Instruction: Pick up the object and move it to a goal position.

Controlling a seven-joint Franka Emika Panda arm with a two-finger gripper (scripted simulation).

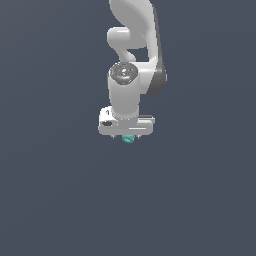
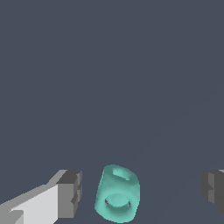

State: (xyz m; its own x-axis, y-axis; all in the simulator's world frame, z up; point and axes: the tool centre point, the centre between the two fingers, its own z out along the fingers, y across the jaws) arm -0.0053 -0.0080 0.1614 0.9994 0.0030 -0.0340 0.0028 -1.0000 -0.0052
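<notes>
The gripper stood with its jaws wide apart, one dark finger pad just beside the object and the other well off on the far side, so nothing was clamped. The object, a small teal block with rounded hollows, lay between the fingers but nearer one pad, with a clear gap showing on both sides in the wrist view. In the exterior view the white hand hung directly over the block, only a sliver of teal peeping out beneath it, and the arm rose straight up behind against a plain grey ground. This looked like the end of the approach, just ahead of the grasp. The next move probably called for closing the jaws evenly on the block, after which a lift toward the goal could follow; no goal marker was visible.
</notes>
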